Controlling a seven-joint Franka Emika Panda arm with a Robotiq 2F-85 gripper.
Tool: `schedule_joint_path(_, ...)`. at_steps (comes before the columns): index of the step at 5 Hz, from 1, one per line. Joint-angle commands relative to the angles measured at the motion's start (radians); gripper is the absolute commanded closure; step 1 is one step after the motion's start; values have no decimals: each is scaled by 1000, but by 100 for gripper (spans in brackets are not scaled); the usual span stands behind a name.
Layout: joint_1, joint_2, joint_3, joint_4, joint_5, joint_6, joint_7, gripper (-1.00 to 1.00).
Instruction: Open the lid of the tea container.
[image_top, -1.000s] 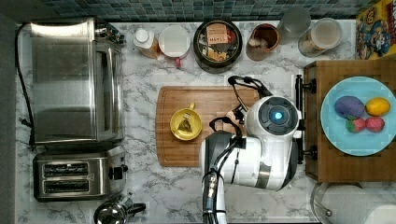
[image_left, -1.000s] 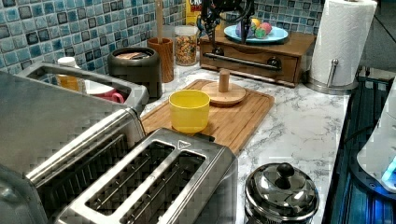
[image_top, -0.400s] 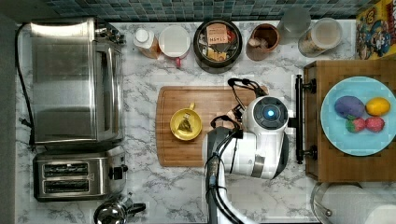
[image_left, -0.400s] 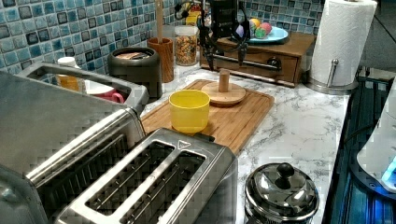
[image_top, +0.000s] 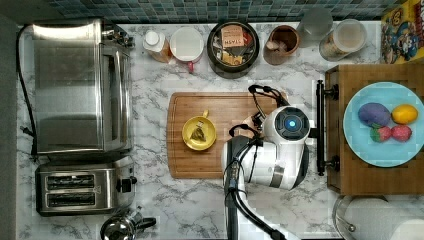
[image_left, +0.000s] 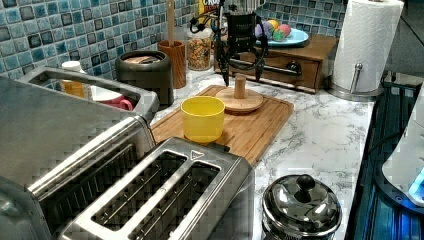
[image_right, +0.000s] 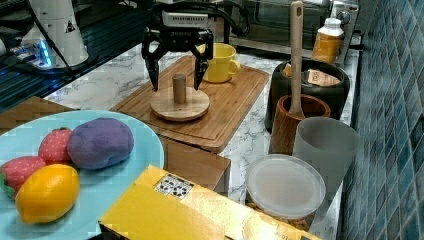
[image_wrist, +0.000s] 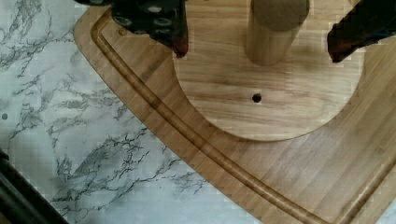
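Above the wooden cutting board (image_right: 220, 107), the gripper (image_right: 176, 75) hangs pointing straight down, its two fingers (image_right: 152, 70) spread wide on either side of the upright knob of the lid (image_right: 180, 104), touching neither knob nor disc. The lid lies flat on the board, well apart from the tea container (image_top: 233, 47), which stands uncovered against the blue tiled wall with its packets showing. A yellow cup (image_left: 202, 118) sits on the same board, near the lid. The counter is white marble (image_top: 200, 210); a toaster oven (image_top: 75, 85) and a toaster (image_top: 82, 190) stand at the top view's left, a wooden drawer box carrying a blue plate (image_top: 385, 145) of toy fruit at the top view's right. From above, the arm's white body covers most of the lid. In the wrist view the fingertips (image_wrist: 175, 39) are dark and blurred, and the lid's knob (image_wrist: 275, 28) is cut off by the frame edge.
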Motion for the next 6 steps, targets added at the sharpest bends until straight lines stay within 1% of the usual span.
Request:
schedule_joint_path(1, -5, 41, 18, 3, 70, 0, -24, -100)
schedule_joint_path(2, -7, 51, 22, 16, 75, -7, -20, -100)
schedule_joint_path(3, 1, 35, 15, -5, 35, 31, 42, 100)
schedule_joint_path(4, -7, 34, 19, -1, 46, 27, 41, 100)
schedule_joint_path(5, -3, 40, 16, 12, 41, 8, 47, 100)
schedule_joint_path(6, 13, 11, 18, 44, 23, -45, 36, 100)
